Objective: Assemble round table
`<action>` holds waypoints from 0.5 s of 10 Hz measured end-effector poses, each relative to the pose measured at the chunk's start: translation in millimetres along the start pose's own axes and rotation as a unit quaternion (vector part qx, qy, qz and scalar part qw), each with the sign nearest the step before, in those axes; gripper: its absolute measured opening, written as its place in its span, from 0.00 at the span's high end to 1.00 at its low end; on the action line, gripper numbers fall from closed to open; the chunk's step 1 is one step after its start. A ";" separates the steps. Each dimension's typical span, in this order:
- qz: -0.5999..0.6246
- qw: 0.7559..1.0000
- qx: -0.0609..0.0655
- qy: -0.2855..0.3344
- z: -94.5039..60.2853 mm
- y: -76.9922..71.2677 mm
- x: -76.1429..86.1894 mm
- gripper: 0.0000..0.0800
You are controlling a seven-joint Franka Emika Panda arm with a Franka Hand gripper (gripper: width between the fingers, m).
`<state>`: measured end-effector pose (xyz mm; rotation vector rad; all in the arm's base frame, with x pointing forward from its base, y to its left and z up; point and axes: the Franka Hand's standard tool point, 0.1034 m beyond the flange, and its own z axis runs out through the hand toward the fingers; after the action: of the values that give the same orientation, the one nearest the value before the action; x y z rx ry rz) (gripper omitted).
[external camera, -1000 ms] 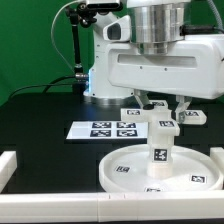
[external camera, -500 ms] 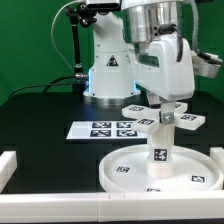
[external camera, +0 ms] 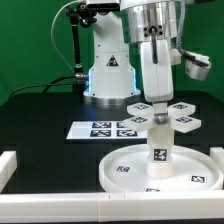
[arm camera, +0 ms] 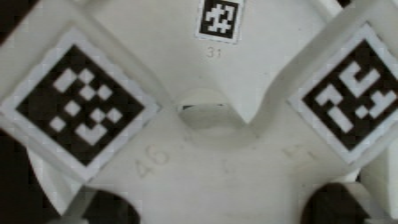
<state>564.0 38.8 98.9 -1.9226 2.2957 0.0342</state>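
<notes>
1. Since a second ago my wrist has turned, so the white plastic cross-shaped foot (external camera: pixel 160 115) with its black-and-white tags shows its arms spread at centre right of the exterior view.
2. My gripper (external camera: pixel 159 103) is clamped on that foot, directly above the short white cylinder leg (external camera: pixel 158 148).
3. That leg stands upright in the large white rimmed disc (external camera: pixel 125 170) on the black bench (external camera: pixel 45 110), lower right.
</notes>
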 end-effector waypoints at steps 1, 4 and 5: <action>-0.006 1.000 0.000 0.000 0.4 0.4 -0.8 0.44; -0.050 0.999 0.004 -0.015 -22.5 -5.5 -10.5 0.20; -0.065 0.998 0.005 -0.018 -27.6 -7.2 -13.8 0.19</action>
<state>570.7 47.9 128.5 -2.0435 2.1402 0.0410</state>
